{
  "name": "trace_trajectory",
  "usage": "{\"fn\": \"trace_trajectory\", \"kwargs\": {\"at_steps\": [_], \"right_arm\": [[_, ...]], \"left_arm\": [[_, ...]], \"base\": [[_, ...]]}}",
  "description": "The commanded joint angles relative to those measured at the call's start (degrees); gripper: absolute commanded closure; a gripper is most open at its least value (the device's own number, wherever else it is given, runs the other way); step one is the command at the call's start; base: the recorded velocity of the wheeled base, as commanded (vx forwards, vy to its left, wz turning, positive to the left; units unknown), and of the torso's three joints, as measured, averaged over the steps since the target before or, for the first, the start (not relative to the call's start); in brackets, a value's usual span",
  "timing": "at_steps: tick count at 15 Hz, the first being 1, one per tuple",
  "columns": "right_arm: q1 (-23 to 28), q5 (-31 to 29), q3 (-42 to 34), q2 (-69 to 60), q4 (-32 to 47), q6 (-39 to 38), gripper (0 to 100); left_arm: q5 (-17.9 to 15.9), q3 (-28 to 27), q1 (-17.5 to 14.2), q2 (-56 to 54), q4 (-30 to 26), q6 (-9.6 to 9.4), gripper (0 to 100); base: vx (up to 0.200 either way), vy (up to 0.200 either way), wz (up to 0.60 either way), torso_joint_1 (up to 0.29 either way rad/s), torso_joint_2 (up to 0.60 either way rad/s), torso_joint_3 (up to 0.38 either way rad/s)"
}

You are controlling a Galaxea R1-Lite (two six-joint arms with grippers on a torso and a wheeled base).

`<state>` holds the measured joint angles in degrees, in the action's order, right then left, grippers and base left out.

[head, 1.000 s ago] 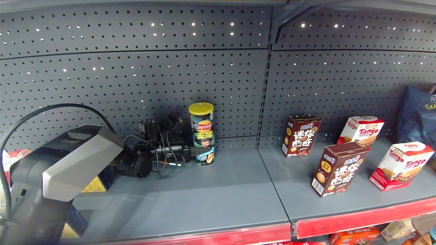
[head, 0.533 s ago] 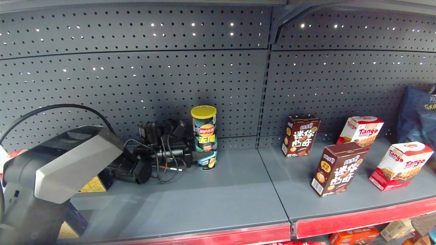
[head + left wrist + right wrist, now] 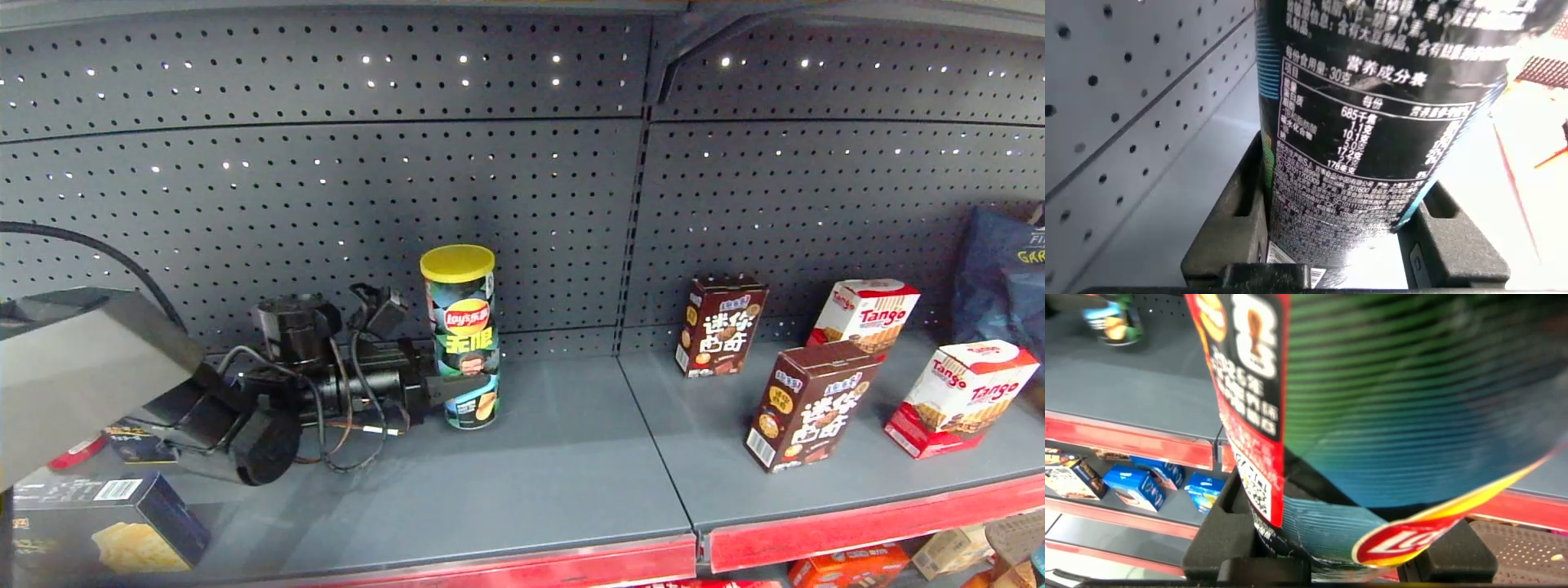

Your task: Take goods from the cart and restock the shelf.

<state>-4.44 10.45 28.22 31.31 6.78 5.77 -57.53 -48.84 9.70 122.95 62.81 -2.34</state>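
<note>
chip can (image 3: 460, 339), upright at the back of the shelf (image 3: 531, 457), is clamped low by the left pincer (image 3: 455, 384). right pincer (image 3: 1339, 539) grips another pack (image 3: 1388, 400) (probably a second can).

Grey shelf (image 3: 531, 482) with red front edge and perforated back panel. Right half: rear brown box (image 3: 720, 325), front brown box (image 3: 808, 404), rear white-and-red box (image 3: 865, 314), front white-and-red box (image 3: 963, 396), blue bag (image 3: 1004, 278) far right. Left front: 1 dark box (image 3: 106, 535) lying flat. Centre rear: upright yellow-lidded can (image 3: 464, 335).
</note>
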Motion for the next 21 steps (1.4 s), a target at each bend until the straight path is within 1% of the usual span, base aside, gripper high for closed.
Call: {"fn": "trace_trajectory", "kwargs": {"at_steps": [1,2,3,5,6,7,8,9,10,12,14,17,20,21], "right_arm": [[0.0,0.0,0.2,0.0,0.0,0.0,100],[0.0,0.0,0.3,0.0,0.0,0.0,100],[0.0,-0.1,0.3,-0.2,0.0,0.0,100],[0.1,-0.1,0.3,-0.2,0.0,0.0,100],[0.1,-0.1,0.3,-0.2,0.0,0.0,100],[0.1,-0.1,0.2,-0.2,0.1,0.1,100],[0.1,-0.1,0.0,-0.2,0.0,0.1,100],[0.1,-0.1,-0.1,-0.2,0.0,0.1,100],[0.2,-0.1,-0.1,-0.2,0.0,0.1,100],[0.2,-0.1,-0.2,-0.2,0.1,0.1,100],[0.2,-0.2,-0.3,-0.2,0.0,0.1,100],[0.2,-0.2,-0.4,-0.2,0.1,0.1,100],[0.3,-0.2,-0.4,-0.2,0.1,0.1,100],[0.2,-0.3,-0.4,-0.2,0.1,0.1,100]], "left_arm": [[0.2,5.9,0.1,-7.9,0.9,0.14,100],[0.0,10.0,0.3,-10.7,2.1,0.14,100],[0.1,12.7,0.4,-12.0,3.7,0.14,100],[0.1,17.5,0.4,-12.4,8.3,0.23,100],[0.1,19.0,0.4,-12.4,9.8,0.23,100],[0.2,23.1,0.5,-12.3,13.8,0.23,100],[0.3,24.8,0.5,-11.9,16.2,0.23,100],[0.4,25.9,0.5,-11.5,18.2,0.32,100],[0.3,27.0,0.5,-10.8,19.8,0.85,100],[0.4,28.3,0.5,-9.5,22.2,1.02,100],[0.4,29.0,0.5,-7.9,23.7,1.02,100],[0.4,29.5,0.9,-5.9,24.2,1.02,100],[1.3,30.0,1.6,-2.4,27.2,1.02,100],[1.7,30.5,1.8,-1.5,27.2,0.93,100]], "base": [[0.000,0.000,0.00,0.000,0.00,0.000],[0.000,0.000,0.00,0.000,0.00,0.000],[0.000,0.000,0.00,0.000,0.00,0.000],[0.000,0.000,0.00,0.000,0.00,0.000],[0.000,0.000,0.00,0.000,0.00,0.000],[0.000,0.000,0.00,0.000,0.00,0.000],[0.000,0.000,0.00,0.000,0.00,0.000],[0.000,0.000,0.00,0.000,0.00,0.000],[0.000,0.000,0.00,0.000,0.00,0.000],[0.000,0.000,0.00,0.000,0.00,0.000],[0.000,0.000,0.00,0.000,0.00,0.000],[0.000,0.000,0.00,0.000,0.00,0.000],[0.000,0.000,0.00,0.000,0.00,0.000],[0.000,0.000,0.00,0.000,0.00,0.000]]}}
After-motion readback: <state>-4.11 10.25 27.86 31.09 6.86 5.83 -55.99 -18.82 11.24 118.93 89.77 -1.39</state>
